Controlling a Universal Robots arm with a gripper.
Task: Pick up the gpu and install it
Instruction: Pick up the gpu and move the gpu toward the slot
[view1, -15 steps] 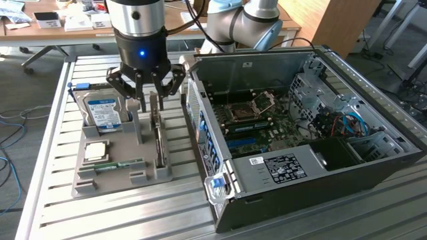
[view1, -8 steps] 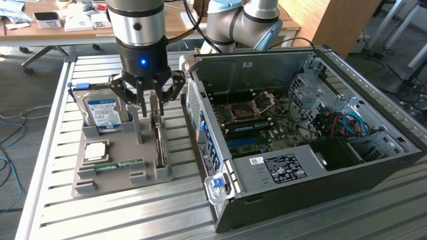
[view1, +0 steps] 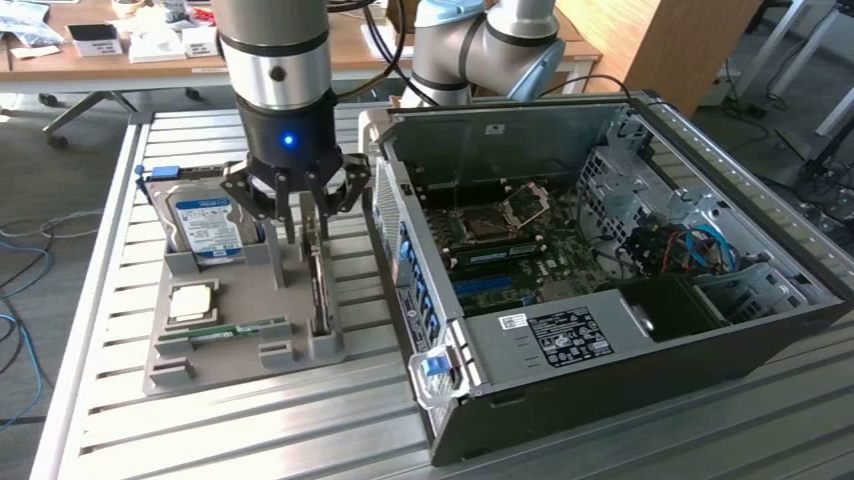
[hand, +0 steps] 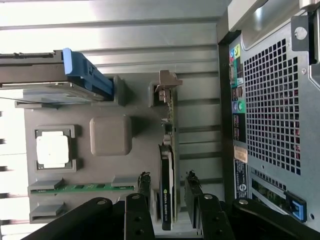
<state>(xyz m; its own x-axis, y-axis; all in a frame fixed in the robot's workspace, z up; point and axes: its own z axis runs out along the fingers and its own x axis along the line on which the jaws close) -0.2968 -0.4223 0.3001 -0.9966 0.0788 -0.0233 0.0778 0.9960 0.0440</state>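
The gpu (view1: 320, 288) stands on its long edge in a slot of the grey parts tray (view1: 254, 358), on the tray's side nearest the computer. In the wrist view the gpu (hand: 166, 186) is edge-on, a thin black and green card whose silver bracket (hand: 167, 84) is at the far end. My gripper (view1: 310, 212) hangs straight above it, open. The gripper (hand: 167, 189) straddles the card, one of its fingers (hand: 144, 183) on each side with a small gap to the card. Nothing is held.
The tray (hand: 135, 100) also carries a hard drive (view1: 207, 225) with a blue-white label, a CPU (view1: 195, 300) and a RAM stick (view1: 227, 332). The open computer case (view1: 641, 330) lies at the exterior view's right, motherboard (view1: 507, 250) exposed. Everything rests on a slatted metal table (view1: 267, 430).
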